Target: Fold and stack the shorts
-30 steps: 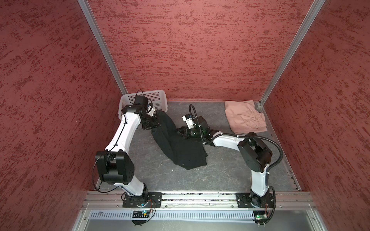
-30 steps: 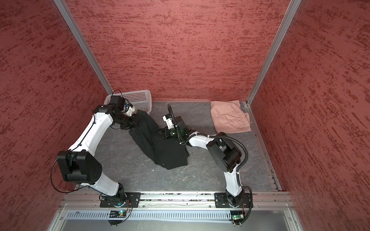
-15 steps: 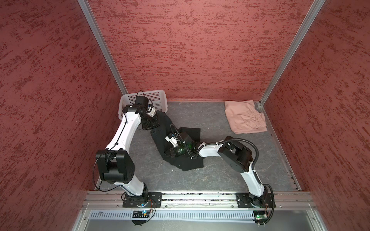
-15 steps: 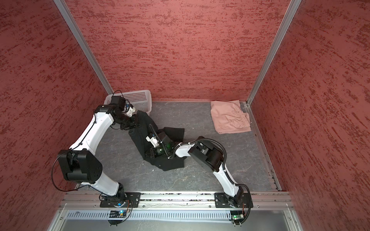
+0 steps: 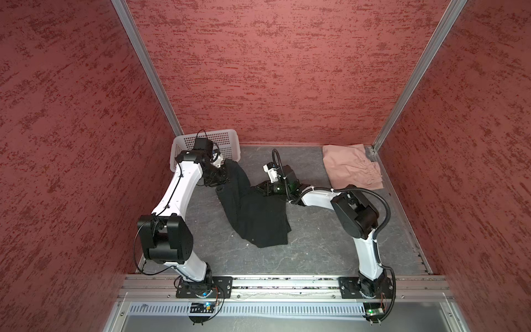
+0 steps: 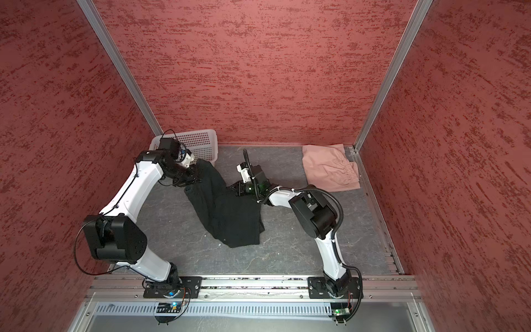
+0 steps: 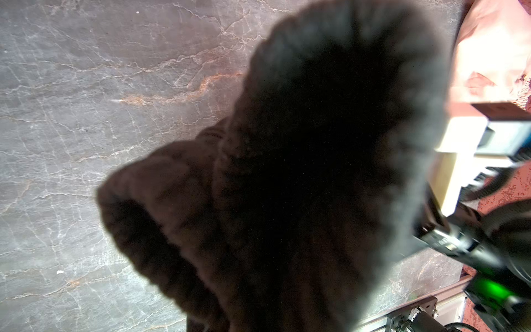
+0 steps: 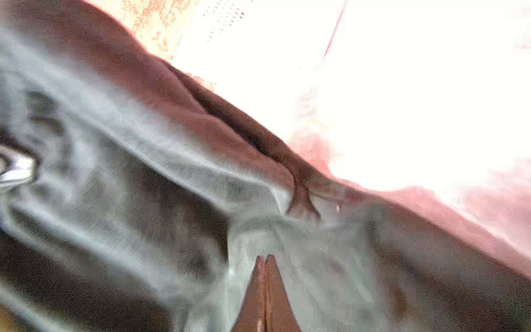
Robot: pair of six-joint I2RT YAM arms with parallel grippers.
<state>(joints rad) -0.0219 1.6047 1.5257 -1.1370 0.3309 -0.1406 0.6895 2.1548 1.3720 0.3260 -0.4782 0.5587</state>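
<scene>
The black shorts (image 5: 255,215) (image 6: 227,212) lie crumpled on the grey floor, and one end rises to my left gripper (image 5: 222,178) (image 6: 196,175), which is shut on it beside the basket. In the left wrist view the black cloth (image 7: 287,186) hides the jaws. My right gripper (image 5: 260,189) (image 6: 237,188) is shut at the shorts' right edge. Its fingertips (image 8: 265,257) press together against the black cloth (image 8: 143,186), with nothing seen between them. The pink shorts (image 5: 352,169) (image 6: 330,169) (image 7: 488,43) lie folded in the back right corner.
A white perforated basket (image 5: 207,143) (image 6: 189,142) stands in the back left corner, just behind my left wrist. Red walls close in three sides. A metal rail (image 5: 287,283) runs along the front.
My right arm swung forward and left over the black shorts half a second ago and is now back at their right edge. The left arm has held still.
</scene>
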